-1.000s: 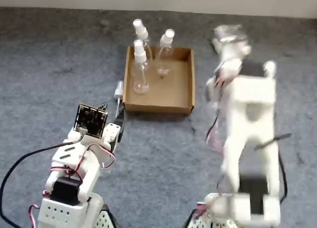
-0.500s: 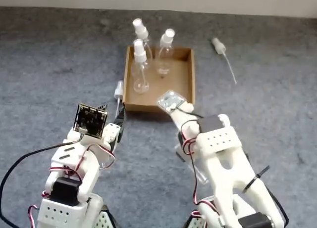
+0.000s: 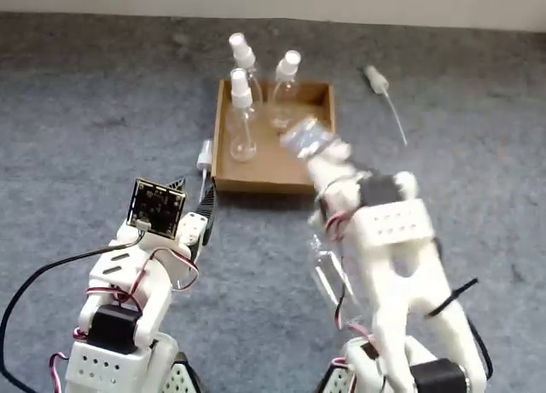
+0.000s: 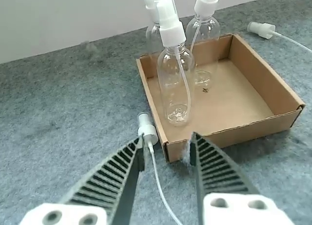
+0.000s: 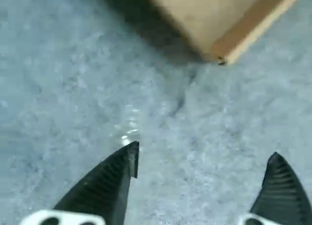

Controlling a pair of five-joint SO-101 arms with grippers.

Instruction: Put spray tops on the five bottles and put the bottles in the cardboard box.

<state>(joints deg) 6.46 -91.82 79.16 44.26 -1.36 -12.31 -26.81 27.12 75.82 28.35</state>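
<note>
**Item:** clear plastic bottles, three upright with white spray tops fitted.
- One bottle (image 3: pixel 241 129) stands in the cardboard box (image 3: pixel 256 187), upper centre of the high view.
- A second bottle (image 3: pixel 281 95) stands by the box's far wall.
- A third bottle (image 3: pixel 242 56) is at or behind that wall; we cannot tell which.
- What we take for another bottle (image 3: pixel 327 269) lies on the grey surface (image 3: pixel 85 95), lower centre, beside the right arm.

**Loose spray tops:** one (image 3: pixel 205 157) lies just left of the box, another (image 3: pixel 376 78) upper right, well apart.

**Handling, as we judge:** light, thin-walled, slick and easily tipped. Grip the body mid-height, gently. Take tops by the head, not the limp dip tube.

**Markings:** we find no legible label or writing.

**Left end effector** (image 4: pixel 166 144): partly open and empty, near the box's front corner, close to the nearer loose top.

**Right end effector** (image 5: pixel 204 154): wide open and empty, over the surface near a box corner.
</note>
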